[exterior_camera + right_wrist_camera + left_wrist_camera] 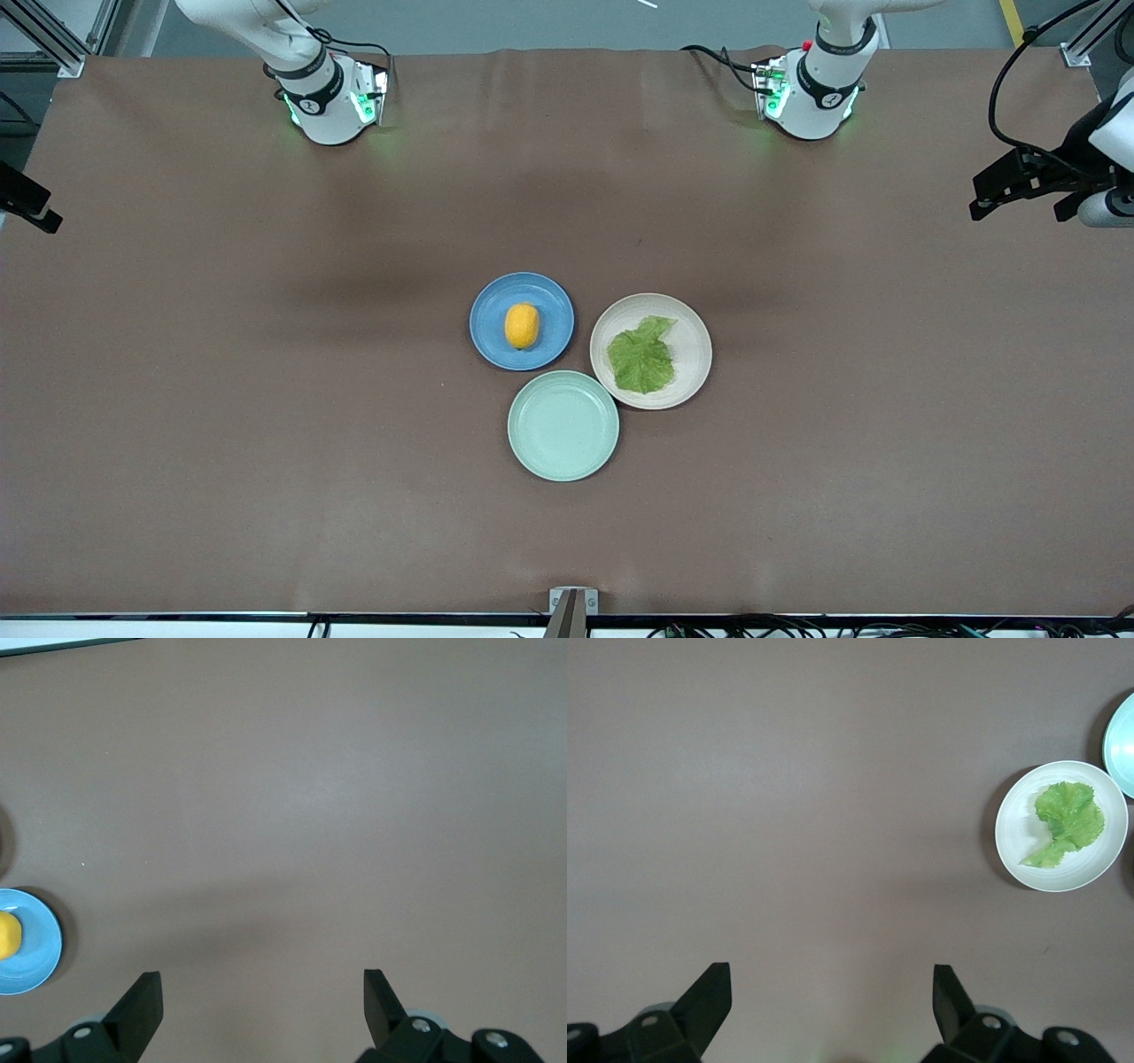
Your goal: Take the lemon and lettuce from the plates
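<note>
The lemon (522, 325) lies on the blue plate (493, 299) at mid-table. The lettuce (642, 356) lies flat on the beige-pink plate (691, 330) beside it, toward the left arm's end. My left gripper (833, 970) is open and empty, high over bare table at the left arm's end (982, 199). Its wrist view shows the lettuce (1067, 819) on its plate (1016, 840). My right gripper (261, 974) is open and empty, high over bare table at the right arm's end (35, 213). Its wrist view shows the lemon (7, 935) and the blue plate (37, 950) at its edge.
An empty mint-green plate (563, 425) sits touching the other two plates, nearer to the front camera; its rim shows in the left wrist view (1123, 740). A brown cloth (266, 399) covers the table. Both arm bases stand along the table's back edge.
</note>
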Robot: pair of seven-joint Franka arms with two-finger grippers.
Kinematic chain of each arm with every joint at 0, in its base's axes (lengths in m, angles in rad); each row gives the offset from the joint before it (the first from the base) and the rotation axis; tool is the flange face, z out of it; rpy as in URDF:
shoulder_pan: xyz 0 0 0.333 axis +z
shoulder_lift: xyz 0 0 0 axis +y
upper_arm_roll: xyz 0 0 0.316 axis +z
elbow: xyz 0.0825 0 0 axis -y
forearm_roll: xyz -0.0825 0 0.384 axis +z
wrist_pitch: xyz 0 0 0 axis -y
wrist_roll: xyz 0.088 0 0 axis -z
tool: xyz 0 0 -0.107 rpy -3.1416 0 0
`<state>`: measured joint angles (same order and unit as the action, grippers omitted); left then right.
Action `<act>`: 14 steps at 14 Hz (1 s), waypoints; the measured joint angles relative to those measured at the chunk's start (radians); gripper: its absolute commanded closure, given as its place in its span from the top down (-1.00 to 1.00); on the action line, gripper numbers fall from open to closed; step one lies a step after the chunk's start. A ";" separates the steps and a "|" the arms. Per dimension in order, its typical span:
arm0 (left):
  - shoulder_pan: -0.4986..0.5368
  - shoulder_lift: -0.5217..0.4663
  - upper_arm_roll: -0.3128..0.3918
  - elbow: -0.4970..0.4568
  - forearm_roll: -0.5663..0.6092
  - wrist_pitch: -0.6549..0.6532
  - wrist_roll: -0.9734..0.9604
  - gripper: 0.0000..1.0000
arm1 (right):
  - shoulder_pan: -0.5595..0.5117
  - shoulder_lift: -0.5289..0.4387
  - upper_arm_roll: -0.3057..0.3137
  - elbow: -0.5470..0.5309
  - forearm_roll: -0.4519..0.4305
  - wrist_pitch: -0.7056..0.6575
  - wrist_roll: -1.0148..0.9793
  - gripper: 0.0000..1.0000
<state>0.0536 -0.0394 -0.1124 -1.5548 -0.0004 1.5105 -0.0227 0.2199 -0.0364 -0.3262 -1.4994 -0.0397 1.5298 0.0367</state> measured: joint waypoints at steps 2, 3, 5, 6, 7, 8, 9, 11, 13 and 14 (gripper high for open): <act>0.000 0.000 -0.001 0.000 0.000 0.000 0.000 1.00 | 0.000 0.000 0.000 0.000 0.000 0.000 0.000 1.00; 0.000 0.000 -0.001 0.000 0.000 0.000 0.000 1.00 | 0.000 0.000 0.000 0.000 0.000 0.000 0.000 1.00; -0.001 0.007 -0.003 -0.001 0.000 0.000 0.000 1.00 | 0.000 0.000 0.000 0.000 0.000 0.000 0.001 1.00; -0.002 0.016 -0.004 -0.001 0.000 0.001 0.000 1.00 | -0.002 0.000 0.001 0.000 0.000 0.000 0.002 1.00; -0.004 0.031 -0.006 -0.001 0.000 0.007 0.000 1.00 | -0.011 0.000 0.006 0.000 0.000 0.000 0.004 1.00; -0.005 0.051 -0.009 -0.004 0.000 0.026 -0.004 1.00 | -0.031 0.000 0.022 0.000 0.000 0.000 0.004 1.00; -0.008 0.073 -0.018 -0.010 -0.002 0.050 -0.035 1.00 | -0.065 0.000 0.052 0.000 0.001 0.000 0.004 1.00; -0.017 0.118 -0.062 -0.037 -0.004 0.111 -0.192 1.00 | -0.137 0.000 0.121 0.000 0.004 0.000 0.004 1.00; -0.024 0.164 -0.136 -0.086 -0.004 0.216 -0.411 1.00 | -0.154 0.000 0.147 0.000 0.005 -0.001 0.004 1.00; -0.030 0.186 -0.171 -0.120 -0.004 0.289 -0.522 1.00 | -0.154 0.000 0.152 -0.001 0.006 -0.002 0.004 1.00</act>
<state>0.0233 0.1470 -0.2834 -1.6747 -0.0046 1.7995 -0.5444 0.0656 -0.0362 -0.1740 -1.5002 -0.0339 1.5279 0.0406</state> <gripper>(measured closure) 0.000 0.000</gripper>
